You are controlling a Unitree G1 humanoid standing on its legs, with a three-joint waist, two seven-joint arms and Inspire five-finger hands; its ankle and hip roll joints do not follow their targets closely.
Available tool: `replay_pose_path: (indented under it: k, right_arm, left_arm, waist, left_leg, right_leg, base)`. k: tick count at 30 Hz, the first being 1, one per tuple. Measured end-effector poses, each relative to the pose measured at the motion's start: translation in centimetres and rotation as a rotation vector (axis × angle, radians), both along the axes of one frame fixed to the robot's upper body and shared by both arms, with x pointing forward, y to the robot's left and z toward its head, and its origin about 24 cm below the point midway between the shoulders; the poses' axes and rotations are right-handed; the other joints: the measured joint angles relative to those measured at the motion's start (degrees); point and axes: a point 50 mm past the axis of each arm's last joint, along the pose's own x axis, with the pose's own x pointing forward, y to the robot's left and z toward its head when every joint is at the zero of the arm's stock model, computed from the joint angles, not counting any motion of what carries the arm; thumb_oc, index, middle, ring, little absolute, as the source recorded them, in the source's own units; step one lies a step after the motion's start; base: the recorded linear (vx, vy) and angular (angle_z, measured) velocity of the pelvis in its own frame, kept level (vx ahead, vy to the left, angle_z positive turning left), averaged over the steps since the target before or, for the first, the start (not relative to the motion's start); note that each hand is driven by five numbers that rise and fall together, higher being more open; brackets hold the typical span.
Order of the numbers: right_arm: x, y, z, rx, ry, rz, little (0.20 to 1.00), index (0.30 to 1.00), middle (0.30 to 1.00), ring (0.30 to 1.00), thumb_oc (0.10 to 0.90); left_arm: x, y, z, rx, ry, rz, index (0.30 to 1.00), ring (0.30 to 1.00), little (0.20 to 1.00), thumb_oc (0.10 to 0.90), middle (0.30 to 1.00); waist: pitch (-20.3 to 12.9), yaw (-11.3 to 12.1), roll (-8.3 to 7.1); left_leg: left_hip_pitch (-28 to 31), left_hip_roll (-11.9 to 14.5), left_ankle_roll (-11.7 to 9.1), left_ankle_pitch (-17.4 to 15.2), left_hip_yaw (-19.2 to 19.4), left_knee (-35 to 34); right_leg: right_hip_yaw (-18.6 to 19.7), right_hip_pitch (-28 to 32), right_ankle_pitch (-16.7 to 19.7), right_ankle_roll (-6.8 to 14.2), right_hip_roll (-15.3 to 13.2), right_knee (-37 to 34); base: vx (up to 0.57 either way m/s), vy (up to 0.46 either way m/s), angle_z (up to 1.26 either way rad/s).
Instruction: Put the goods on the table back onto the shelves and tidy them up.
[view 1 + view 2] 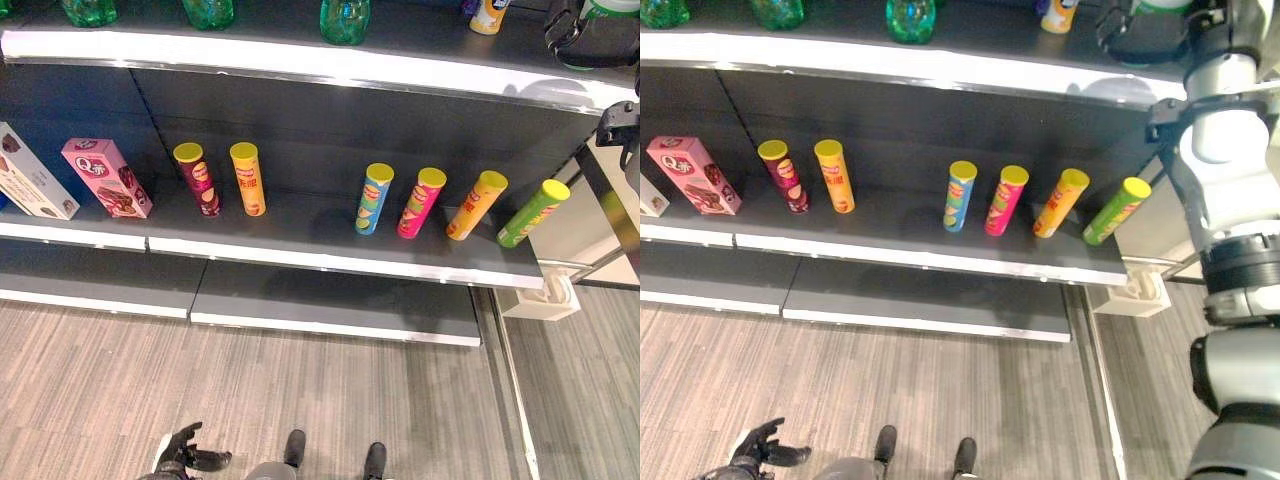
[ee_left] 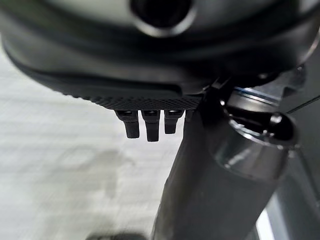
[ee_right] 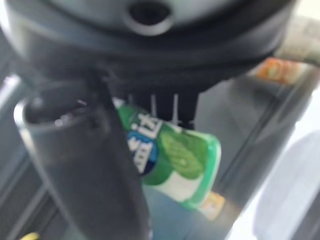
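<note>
My right hand (image 1: 588, 36) is raised to the top shelf (image 1: 330, 62) at its far right end. Its thumb (image 3: 85, 165) and fingers are curled round a green and white container (image 3: 170, 160), which is tilted over the shelf board. An orange and white bottle (image 1: 487, 15) stands just left of it. My left hand (image 1: 185, 455) hangs low over the floor with relaxed fingers (image 2: 146, 126) and holds nothing.
On the middle shelf (image 1: 300, 250) stand several chip cans, among them maroon (image 1: 198, 178), blue (image 1: 374, 198) and green (image 1: 533, 212), with a pink box (image 1: 106, 177) and a white box (image 1: 30, 185) at the left. Green bottles (image 1: 345, 20) line the top shelf.
</note>
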Motion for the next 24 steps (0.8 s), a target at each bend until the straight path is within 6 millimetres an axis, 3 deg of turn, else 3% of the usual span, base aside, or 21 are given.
replay_pose_path:
  k: [3, 11, 18, 24]
  right_arm:
    - [0.1, -0.9, -0.4, 0.025, 0.027, -0.032, 0.3, 0.3, 0.3, 0.3, 0.4]
    - [0.4, -1.8, -1.1, 0.052, 0.051, -0.076, 0.3, 0.3, 0.3, 0.3, 0.4]
    - [0.9, -1.6, -1.7, 0.082, 0.057, -0.081, 0.3, 0.3, 0.3, 0.3, 0.4]
    - [0.9, -3.0, -2.2, 0.121, 0.072, -0.149, 0.3, 0.3, 0.3, 0.3, 0.4]
  left_arm:
    - [-0.9, -1.7, -0.8, -0.052, 0.036, -0.02, 0.9, 0.9, 0.9, 0.8, 0.9]
    - [-0.9, -1.1, -0.6, -0.037, 0.029, 0.012, 0.9, 0.9, 0.9, 0.8, 0.9]
    - [-0.9, -1.0, -0.6, -0.039, 0.021, 0.038, 0.9, 0.9, 0.9, 0.8, 0.9]
    - [-1.0, -1.0, -0.6, -0.037, 0.025, 0.04, 0.9, 0.9, 0.9, 0.8, 0.9]
  waist:
    - [-0.2, 1.4, 0.13]
    - [-1.1, 2.7, 1.35]
    - [-2.1, 3.9, 2.16]
    - [-2.1, 4.3, 2.24]
  left_leg:
    - [-0.1, 2.4, -1.0, 0.0, -1.5, 0.0]
    - [-1.5, 1.5, -2.0, -0.2, -3.3, 0.0]
    - [-2.1, 1.2, -1.6, 0.2, -4.5, 0.0]
    - [-2.5, 1.1, -1.6, 0.2, -4.9, 0.0]
  right_leg:
    - [-1.3, 0.9, -1.4, -1.9, 2.5, 0.4]
    - [-3.0, 0.6, -1.7, -1.6, 1.7, 0.3]
    - [-4.2, 0.5, -2.0, -1.4, 1.4, 0.3]
    - [-4.5, 0.4, -2.2, -1.2, 1.4, 0.3]
  base:
    - [0.1, -0.061, 0.29]
    - [0.05, 0.0, 0.14]
    - [0.03, 0.009, 0.09]
    - [0.01, 0.001, 0.04]
